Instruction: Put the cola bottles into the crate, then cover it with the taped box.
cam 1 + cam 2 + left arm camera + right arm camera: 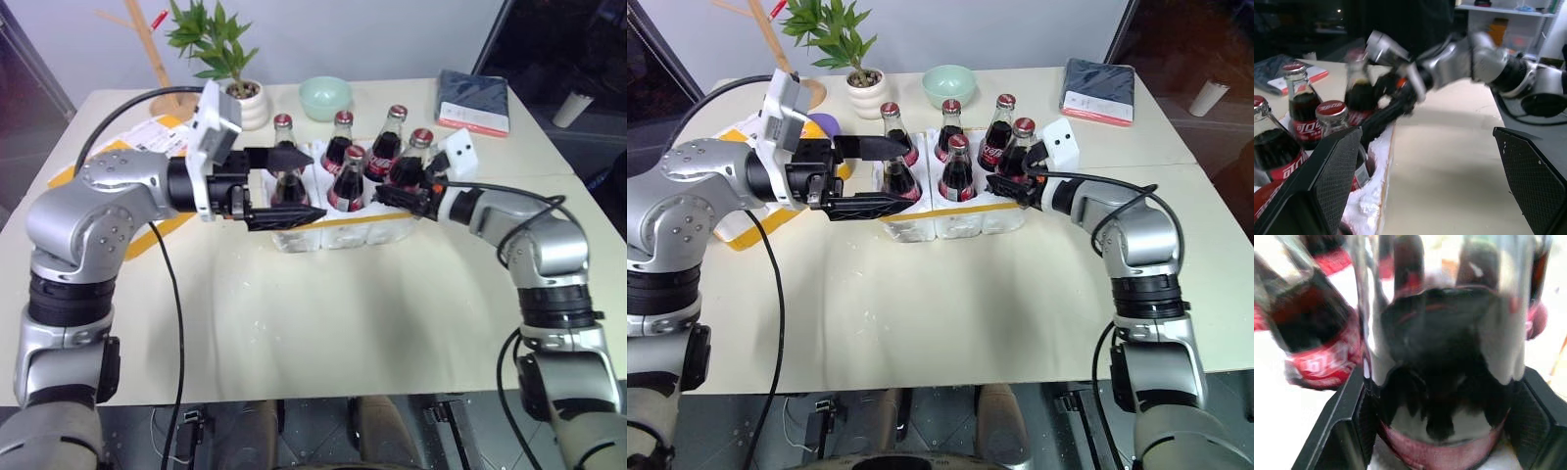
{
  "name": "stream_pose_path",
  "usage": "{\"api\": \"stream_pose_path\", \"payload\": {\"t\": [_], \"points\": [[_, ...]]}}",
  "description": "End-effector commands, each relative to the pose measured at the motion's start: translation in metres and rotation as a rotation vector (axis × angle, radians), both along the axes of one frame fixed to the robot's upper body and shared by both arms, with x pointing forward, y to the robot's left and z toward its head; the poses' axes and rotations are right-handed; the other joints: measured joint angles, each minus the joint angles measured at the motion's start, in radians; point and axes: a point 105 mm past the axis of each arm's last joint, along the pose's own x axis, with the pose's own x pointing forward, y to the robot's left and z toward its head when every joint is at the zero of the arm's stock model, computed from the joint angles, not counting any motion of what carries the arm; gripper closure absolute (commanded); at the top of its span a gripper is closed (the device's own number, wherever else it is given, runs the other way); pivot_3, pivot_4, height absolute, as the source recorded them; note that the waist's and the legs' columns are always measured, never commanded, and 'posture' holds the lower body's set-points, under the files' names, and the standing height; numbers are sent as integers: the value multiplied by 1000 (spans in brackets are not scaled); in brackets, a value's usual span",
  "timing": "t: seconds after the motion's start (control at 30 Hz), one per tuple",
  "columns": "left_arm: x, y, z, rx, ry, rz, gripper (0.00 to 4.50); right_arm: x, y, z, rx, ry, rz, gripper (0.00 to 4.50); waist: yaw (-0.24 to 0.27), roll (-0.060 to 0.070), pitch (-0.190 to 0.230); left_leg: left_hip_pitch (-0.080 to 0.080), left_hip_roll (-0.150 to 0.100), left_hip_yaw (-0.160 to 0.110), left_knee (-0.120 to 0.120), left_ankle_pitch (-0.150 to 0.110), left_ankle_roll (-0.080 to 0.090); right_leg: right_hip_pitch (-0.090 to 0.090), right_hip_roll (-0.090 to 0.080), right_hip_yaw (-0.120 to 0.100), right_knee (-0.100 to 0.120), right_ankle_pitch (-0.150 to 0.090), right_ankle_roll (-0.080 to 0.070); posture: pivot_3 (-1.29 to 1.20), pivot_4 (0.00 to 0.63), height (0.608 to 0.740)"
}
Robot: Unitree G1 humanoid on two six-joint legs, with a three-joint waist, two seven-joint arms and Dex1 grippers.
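Cola bottles [957, 168] are pretty much all standing up in the crate [950, 217] at this point, six of them with red caps, in two rows of three. The crate is that low white foam block with the thin yellow tape band, sitting around the middle of the table [950, 313], toward the far side.

The right gripper [1011, 182] is letting go of the bottle [1019, 152] at the front right corner of the crate, down by its label. In the right wrist view you can see the black fingers [1339, 431] close to the glass on both sides, with the bottle upright between them.

The left gripper [884, 176] has its fingers spread wide apart, pointing sideways across the left end of the crate. One finger runs along the front, the other behind, with the front left bottle [898, 179] sitting below them. Can't tell if either finger actually touches it.

The taped box [759, 215], white foam with wide yellow bands, sits off to the left on the table, mostly hidden behind the left arm. Behind the crate there's a potted plant [857, 59], a pale green bowl [949, 84], and a dark notebook [1099, 90] over at the far right.
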Motion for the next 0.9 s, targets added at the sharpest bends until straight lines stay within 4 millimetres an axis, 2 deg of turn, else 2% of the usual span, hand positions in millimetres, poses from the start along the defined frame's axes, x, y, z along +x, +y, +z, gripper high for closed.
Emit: {"api": "stream_pose_path", "payload": {"t": [0.03,0.1,0.2,0.3,0.4,0.47,0.53,0.7,0.77,0.9], "points": [[-3,-1,7,7,-51,-3,0,11,-13,-4,-6,3,-84,725,-1,0,0,0,0,0,0,0,0,1,0,0,0,0,0,0,150,739],[-2,2,5,10,-45,17,0,9,-15,-2,8,0,-83,22,0,0,0,2,0,0,1,0,-1,2,0,0,0,0,0,0,150,739],[-1,10,1,24,-50,73,0,-5,-14,18,41,-35,-42,22,5,0,0,3,0,0,2,1,-1,4,0,0,0,0,-1,0,150,739],[4,29,3,26,-74,196,0,-30,-17,58,109,-95,42,22,8,0,0,-1,0,0,1,1,-1,0,0,0,0,0,0,0,150,739],[5,44,6,40,-108,284,0,-49,-18,79,135,-120,104,22,7,1,0,-2,0,-1,-1,1,-1,-3,0,0,1,0,-1,0,150,739],[8,76,8,125,-180,456,0,-72,-22,100,128,-156,186,22,0,1,1,-1,0,-1,-3,0,0,-3,0,0,1,0,-1,0,150,739],[9,109,4,245,-245,622,0,-87,-28,109,109,-168,233,22,-4,3,2,-1,0,1,-4,0,0,-4,0,1,0,0,-1,0,150,739],[1,179,-20,531,-321,915,0,-107,-32,109,52,-152,317,22,1,2,1,0,2,2,-6,0,0,-3,0,1,-1,-1,-2,0,150,739],[-10,204,-37,670,-332,972,0,-109,-32,108,29,-159,330,22,0,2,2,0,2,2,-6,0,0,-3,0,1,-2,-2,-5,0,150,739],[-36,239,-68,860,-317,1023,0,-110,-36,102,20,-140,336,22,1,2,2,0,2,4,-6,0,0,-4,0,1,-2,-2,-5,0,150,739]]}}
